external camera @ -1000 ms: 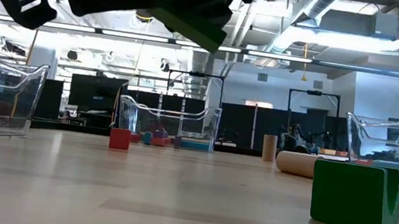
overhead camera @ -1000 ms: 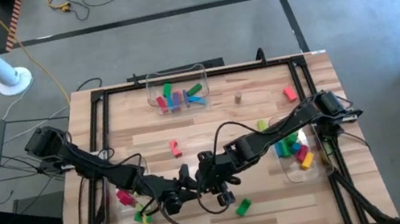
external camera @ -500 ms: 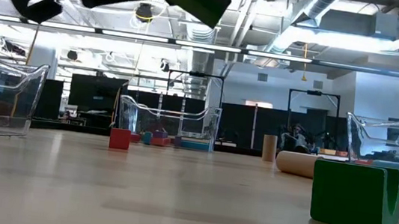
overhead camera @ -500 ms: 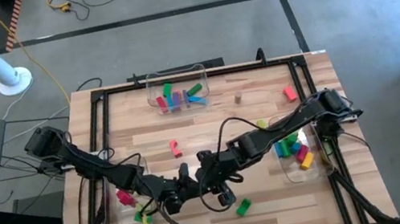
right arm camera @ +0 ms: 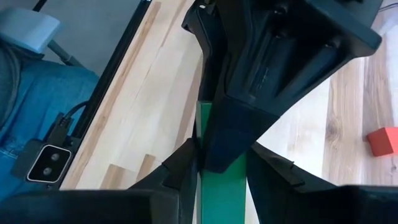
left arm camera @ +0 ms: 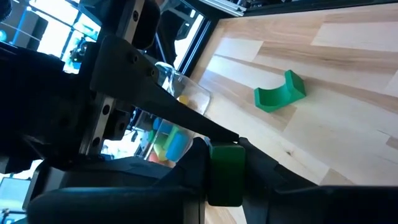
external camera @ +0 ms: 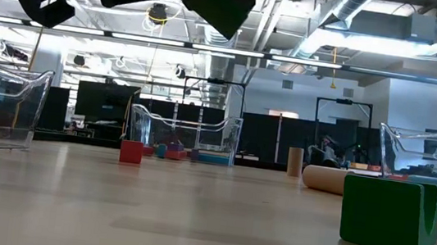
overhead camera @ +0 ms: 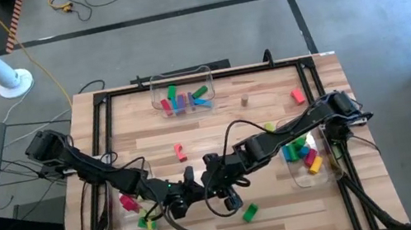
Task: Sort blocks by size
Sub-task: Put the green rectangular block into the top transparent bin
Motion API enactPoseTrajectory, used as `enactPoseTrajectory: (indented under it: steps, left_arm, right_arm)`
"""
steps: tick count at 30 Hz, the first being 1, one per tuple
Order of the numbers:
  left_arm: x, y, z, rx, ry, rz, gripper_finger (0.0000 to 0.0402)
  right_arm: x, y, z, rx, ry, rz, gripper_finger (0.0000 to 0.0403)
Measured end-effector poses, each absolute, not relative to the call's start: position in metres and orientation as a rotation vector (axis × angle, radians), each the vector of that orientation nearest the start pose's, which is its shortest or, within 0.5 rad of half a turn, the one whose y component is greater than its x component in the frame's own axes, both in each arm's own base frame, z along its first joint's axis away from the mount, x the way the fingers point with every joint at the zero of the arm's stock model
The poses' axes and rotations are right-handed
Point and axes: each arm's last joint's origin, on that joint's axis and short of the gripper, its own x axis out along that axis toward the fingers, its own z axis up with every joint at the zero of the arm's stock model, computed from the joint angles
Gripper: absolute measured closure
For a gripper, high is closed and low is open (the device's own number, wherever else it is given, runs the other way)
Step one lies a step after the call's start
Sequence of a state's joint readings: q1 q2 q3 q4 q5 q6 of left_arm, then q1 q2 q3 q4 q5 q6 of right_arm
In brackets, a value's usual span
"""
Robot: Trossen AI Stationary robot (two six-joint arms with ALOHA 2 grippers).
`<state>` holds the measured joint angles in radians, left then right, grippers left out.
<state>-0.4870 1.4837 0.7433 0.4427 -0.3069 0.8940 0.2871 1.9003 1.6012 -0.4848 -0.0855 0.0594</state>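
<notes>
Midair, green block [left arm camera: 226, 173] pinched between both tools [overhead camera: 197, 190]

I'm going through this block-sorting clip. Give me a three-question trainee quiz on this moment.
1. True or false: the green arch block lies inside a clear bin.
2. Multiple choice: the left gripper and right gripper meet above the table, both closed on one bar. Its colour is: A red, B green, C yellow.
3. Short answer: how many clear bins stand on the table?

Key:
1. False. It lies loose on the wood near the front edge.
2. B.
3. Three: one at the far edge, one at each side.
</notes>
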Motion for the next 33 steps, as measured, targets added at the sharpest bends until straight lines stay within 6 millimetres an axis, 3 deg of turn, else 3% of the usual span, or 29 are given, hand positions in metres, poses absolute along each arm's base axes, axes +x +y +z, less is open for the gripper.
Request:
enactPoseTrajectory:
  steps: [8,16,23,33]
  left_arm:
    - [0.276,-0.136,0.212,0.973,0.233,-0.272,0.0349]
    - [0.278,-0.124,0.212,1.016,0.300,-0.201,0.0350]
    - [0.274,-0.082,0.231,0.947,0.400,-0.054,0.0350]
    - [0.253,0.003,0.275,0.832,0.379,0.170,0.0347]
  right_arm:
    - [0.402,0.121,0.266,-0.035,0.869,0.300,0.0221]
    - [0.394,0.114,0.259,-0.027,0.981,0.107,0.0156]
    - [0.384,0.116,0.246,-0.035,1.054,-0.022,0.0154]
    - [0.364,0.127,0.210,-0.016,1.115,-0.181,0.0154]
